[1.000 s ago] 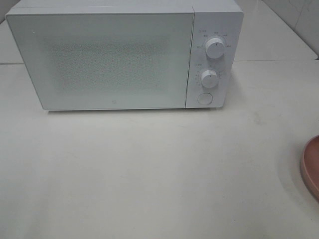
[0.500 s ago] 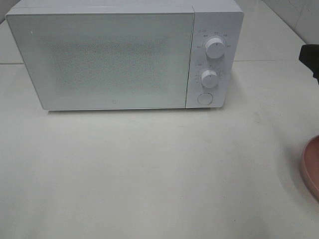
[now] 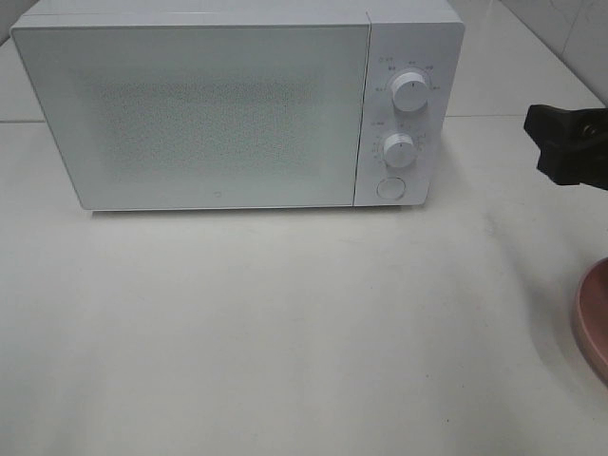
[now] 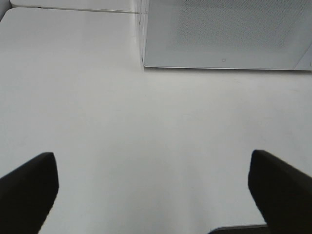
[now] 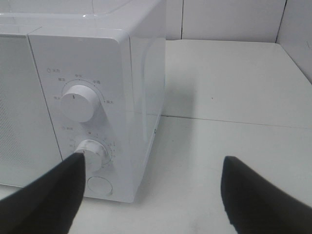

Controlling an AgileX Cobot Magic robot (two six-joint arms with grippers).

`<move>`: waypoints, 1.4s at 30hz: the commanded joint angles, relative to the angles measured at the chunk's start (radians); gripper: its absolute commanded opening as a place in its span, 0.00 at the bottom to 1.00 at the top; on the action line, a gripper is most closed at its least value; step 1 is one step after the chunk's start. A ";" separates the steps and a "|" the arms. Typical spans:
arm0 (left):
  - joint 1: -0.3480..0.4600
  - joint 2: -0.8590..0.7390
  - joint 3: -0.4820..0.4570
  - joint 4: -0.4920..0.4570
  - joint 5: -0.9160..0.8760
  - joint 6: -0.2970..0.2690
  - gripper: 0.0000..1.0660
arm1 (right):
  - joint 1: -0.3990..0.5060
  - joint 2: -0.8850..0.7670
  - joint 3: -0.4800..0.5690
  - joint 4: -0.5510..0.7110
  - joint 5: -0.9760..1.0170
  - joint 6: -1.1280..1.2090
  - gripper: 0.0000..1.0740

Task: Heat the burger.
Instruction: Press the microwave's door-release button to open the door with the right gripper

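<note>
The burger is out of view in every frame. A white microwave (image 3: 218,109) stands at the back of the table with its door shut and two dials (image 3: 410,92) over a round button (image 3: 389,188). My right gripper (image 3: 562,144) hangs at the right edge, level with the control panel and apart from it. In the right wrist view this gripper (image 5: 151,195) is open and empty, facing the dials (image 5: 78,102). My left gripper (image 4: 153,195) is open and empty above bare table, in front of the microwave's (image 4: 224,34) lower left corner.
The rim of a round pink plate (image 3: 594,318) shows at the right edge of the white table (image 3: 285,332). A tiled wall (image 5: 229,19) rises behind the microwave.
My right gripper has come into the high view from the right edge and moved left toward the microwave's control panel. The microwave and the plate have not moved.
</note>
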 commanded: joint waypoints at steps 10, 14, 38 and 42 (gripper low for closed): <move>-0.001 -0.002 0.005 0.000 -0.012 0.003 0.92 | 0.090 0.161 0.057 0.186 -0.225 -0.085 0.69; -0.001 -0.002 0.005 0.000 -0.012 0.003 0.92 | 0.240 0.223 0.058 0.340 -0.300 -0.241 0.69; -0.001 -0.002 0.005 0.000 -0.012 0.003 0.92 | 0.672 0.491 0.031 0.855 -0.529 -0.276 0.69; -0.001 -0.002 0.005 0.000 -0.012 0.003 0.92 | 0.674 0.491 0.017 0.859 -0.532 -0.193 0.69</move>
